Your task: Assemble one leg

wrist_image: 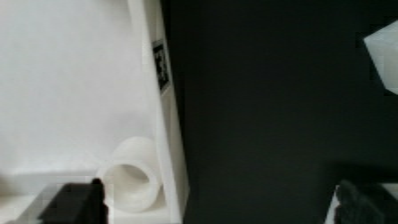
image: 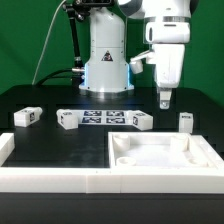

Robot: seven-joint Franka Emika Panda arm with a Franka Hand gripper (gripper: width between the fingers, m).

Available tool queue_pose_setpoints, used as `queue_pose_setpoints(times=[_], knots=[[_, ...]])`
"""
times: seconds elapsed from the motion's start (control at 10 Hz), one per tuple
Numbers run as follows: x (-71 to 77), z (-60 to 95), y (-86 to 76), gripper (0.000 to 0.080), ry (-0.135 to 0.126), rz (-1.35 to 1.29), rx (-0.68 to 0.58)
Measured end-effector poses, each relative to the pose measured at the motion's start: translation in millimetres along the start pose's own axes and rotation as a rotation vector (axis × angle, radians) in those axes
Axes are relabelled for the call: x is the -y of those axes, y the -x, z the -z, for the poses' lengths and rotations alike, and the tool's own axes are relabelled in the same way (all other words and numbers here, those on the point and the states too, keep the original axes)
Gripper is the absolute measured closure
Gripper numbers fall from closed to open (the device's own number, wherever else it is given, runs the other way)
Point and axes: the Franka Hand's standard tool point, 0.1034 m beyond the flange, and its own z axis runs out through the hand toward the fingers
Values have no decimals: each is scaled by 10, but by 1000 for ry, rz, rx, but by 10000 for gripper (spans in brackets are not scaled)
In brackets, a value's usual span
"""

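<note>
Leg (image: 185, 121) nearest the gripper (image: 165, 102) sits on the black table (image: 40, 98), just to the exterior view's right of the hanging fingers and apart from them. It shows a short, squarish face, so its long axis appears to run upright or toward the camera; which one cannot be told. A second leg (image: 139, 121) lies on its side just to the exterior view's left, long axis slanting toward the camera, blank end face forward, beside the marker board (image: 100, 118). The gripper hovers between the two, behind the white square panel (image: 160, 158). In the wrist view its dark fingertips (wrist_image: 71, 203) stand wide apart, holding nothing. Either leg looks reachable with a short sideways shift and descent.
</note>
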Motion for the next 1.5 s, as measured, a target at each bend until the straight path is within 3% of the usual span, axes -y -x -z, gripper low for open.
queue_pose_setpoints(times=[0.4,0.6,1.1,1.5], knots=[[8,-12,-6,151,-3,-226,-2],[167,-60,-89,151,4,-522,-40],[338,-192,-308,151,-56,-1125,-56],[390,-245,-393,151,-95,-1473,-49]])
